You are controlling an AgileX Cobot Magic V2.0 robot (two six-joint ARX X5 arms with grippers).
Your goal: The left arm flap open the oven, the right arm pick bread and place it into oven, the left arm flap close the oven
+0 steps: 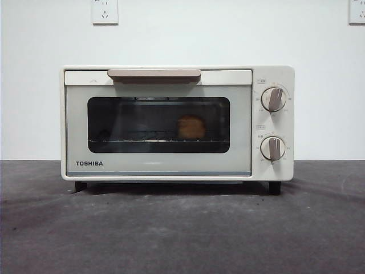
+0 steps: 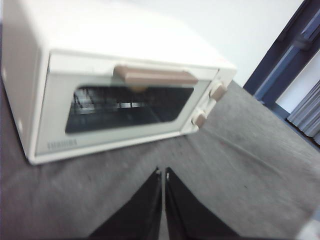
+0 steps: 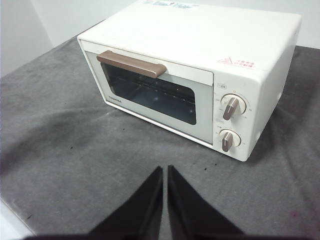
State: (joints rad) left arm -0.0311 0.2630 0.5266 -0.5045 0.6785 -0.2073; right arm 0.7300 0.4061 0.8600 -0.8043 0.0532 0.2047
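The cream TOSHIBA oven stands on the dark grey table with its door shut and the beige handle up at the top. Through the dark glass, the golden-brown bread rests on the wire rack, right of centre. Neither arm shows in the front view. My left gripper hovers shut and empty in front of the oven, off its left corner. My right gripper is shut and empty too, held back from the oven on the knob side.
Two beige knobs sit on the oven's right panel. Wall sockets are on the white wall behind. A dark frame and a curtain stand beyond the table's far side in the left wrist view.
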